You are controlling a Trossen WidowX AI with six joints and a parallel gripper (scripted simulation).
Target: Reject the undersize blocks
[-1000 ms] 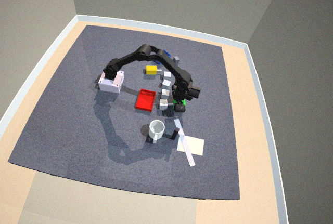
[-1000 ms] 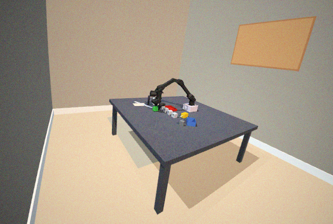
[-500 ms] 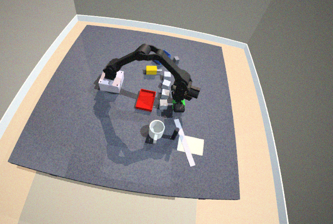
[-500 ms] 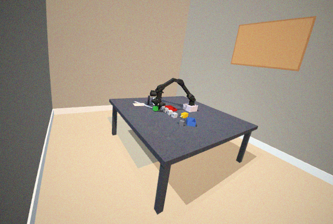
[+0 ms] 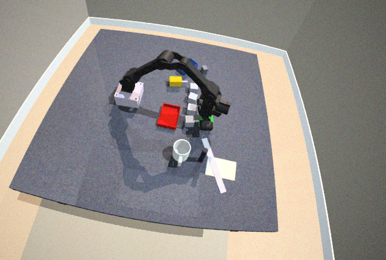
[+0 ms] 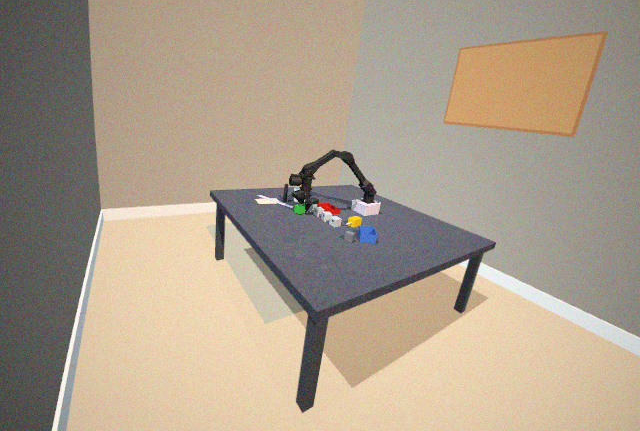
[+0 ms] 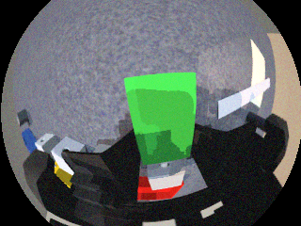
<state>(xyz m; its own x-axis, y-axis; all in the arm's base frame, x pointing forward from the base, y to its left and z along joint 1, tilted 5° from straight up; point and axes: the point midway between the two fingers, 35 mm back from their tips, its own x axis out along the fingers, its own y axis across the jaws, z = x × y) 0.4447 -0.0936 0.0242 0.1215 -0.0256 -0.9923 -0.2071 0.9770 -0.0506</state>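
The gripper, about half open, is clamped on the green GO gauge, right of centre in the top view. The gauge's pin points left from it toward the lowest steel block of the row, so the coming push probably runs leftward along that axis; how far the pin has entered, I cannot tell.

The gauge's handle is green, the tray plain red. The mug is whitish, the gripper black. The tool has a yellow handle and pale pin. The surface is speckled dark blue-grey.
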